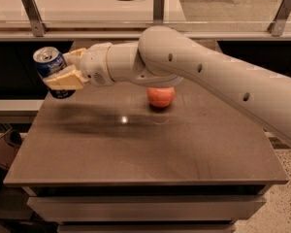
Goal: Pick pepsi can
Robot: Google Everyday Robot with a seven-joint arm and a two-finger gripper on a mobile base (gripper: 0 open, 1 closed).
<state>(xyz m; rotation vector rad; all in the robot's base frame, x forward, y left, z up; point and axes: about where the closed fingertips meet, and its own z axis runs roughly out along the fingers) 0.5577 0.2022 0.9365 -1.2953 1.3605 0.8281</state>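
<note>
The pepsi can (51,68), blue with white markings and a silver top, is held in the air near the table's left edge, tilted a little. My gripper (68,71) is shut on it, its tan fingers (64,80) clamped on the can's right side. The white arm (199,76) reaches in from the right across the table's back half. The green can is hidden behind the arm.
A red-orange apple (161,96) sits on the brown table (145,144) under the arm. A glass railing with metal posts (31,13) runs behind the table. Dark shelving lies to the left below the can.
</note>
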